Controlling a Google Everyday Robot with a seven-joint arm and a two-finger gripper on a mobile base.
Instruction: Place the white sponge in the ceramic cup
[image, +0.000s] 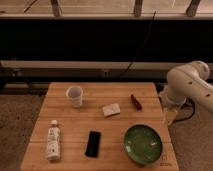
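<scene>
We judge the task at its opening step, the reach for the sponge, which is not yet picked up. The sponge (111, 109) lies flat near the middle of the desk (75, 125), and the cup (75, 95) stands upright at its 10 o'clock, well apart. The gripper (170, 116) hangs under the arm (190, 85) at the sponge's 3 o'clock, just off the desk edge; whether it is open or closed we cannot tell. Next we must swing it toward 9 o'clock, over the sponge, clear of the red thing (135, 101)
</scene>
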